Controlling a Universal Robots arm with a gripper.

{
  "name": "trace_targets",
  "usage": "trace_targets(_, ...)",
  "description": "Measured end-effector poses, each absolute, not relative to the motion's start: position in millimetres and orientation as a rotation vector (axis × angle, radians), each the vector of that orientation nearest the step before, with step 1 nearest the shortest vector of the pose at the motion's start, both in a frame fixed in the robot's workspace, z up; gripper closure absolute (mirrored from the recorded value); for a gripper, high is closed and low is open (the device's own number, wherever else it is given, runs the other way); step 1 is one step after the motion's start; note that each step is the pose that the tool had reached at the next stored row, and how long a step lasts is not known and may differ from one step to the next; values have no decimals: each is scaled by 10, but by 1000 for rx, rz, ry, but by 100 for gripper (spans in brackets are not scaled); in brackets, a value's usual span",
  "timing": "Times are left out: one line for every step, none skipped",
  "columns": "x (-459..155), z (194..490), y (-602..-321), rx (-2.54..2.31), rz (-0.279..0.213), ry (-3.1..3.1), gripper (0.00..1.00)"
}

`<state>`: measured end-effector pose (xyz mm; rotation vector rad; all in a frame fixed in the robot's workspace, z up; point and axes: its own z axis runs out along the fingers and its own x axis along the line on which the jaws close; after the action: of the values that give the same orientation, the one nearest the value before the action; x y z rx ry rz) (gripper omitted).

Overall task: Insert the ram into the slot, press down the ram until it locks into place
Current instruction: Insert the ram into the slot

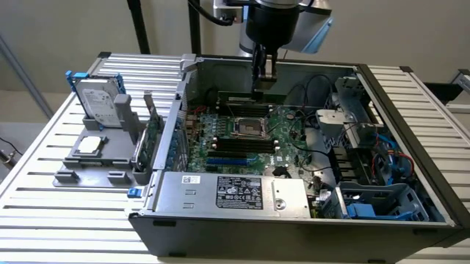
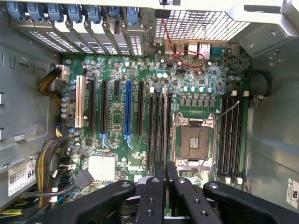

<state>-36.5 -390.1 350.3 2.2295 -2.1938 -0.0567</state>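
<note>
With the long, thin dark-green ram stick [image 1: 239, 99] held above the green motherboard [image 1: 283, 124] in the black gripper [image 1: 263, 84], jaws drawn together, a good press goes straight down, evenly, never tilting.

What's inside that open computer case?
A green motherboard with a square processor socket, black memory slots and cables. The silver power-supply box covers whatever lies beneath it.

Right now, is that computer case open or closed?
Open. The computer case has no cover on its upward-facing side, and the green circuit board inside lies exposed.
</note>
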Motion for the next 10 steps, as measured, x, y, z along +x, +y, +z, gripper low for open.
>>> trace_targets(-366,3484,-3906,2230,-57,-2194,87)
trace_targets(-366,3466,-3910,2230,-57,-2194,87)
trace_targets(-366,3447,-3915,2229,-57,-2194,87)
trace_targets(-367,3429,-3920,2229,-57,-2194,87)
trace_targets(-367,3411,-3924,2229,-57,-2194,87)
trace_targets(-367,3393,-3929,2229,-57,-2194,87)
trace_targets(-367,3375,-3934,2230,-57,-2194,87)
trace_targets(-367,3357,-3939,2230,-57,-2194,87)
trace_targets(-367,3339,-3945,2229,-57,-2194,87)
trace_targets(-368,3320,-3948,2229,-57,-2195,87)
